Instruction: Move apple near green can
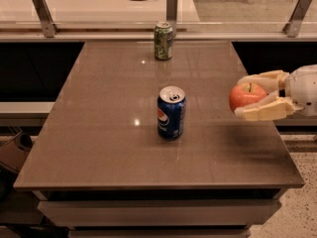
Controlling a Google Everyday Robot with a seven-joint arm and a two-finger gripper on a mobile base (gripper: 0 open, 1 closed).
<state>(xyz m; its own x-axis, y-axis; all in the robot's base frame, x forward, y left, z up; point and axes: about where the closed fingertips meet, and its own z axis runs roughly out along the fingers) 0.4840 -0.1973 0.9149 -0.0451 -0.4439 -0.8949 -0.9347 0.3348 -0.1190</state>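
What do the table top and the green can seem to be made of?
Table top: perhaps polished stone or laminate, grey-brown, glossy; it mirrors light spots. Green can: likely thin printed metal, silvery top. The gripper, at the table's right edge, holds the apple.

The slim green drink can [163,41] stands at the far middle of the grey stone-look counter [99,133]. The blue Pepsi can [171,112] stands at the centre, nearer than the green one. The pale two-finger gripper [239,97] hangs over the counter's right edge, jaws clamped around the round red-orange apple [246,95], right of the blue can.
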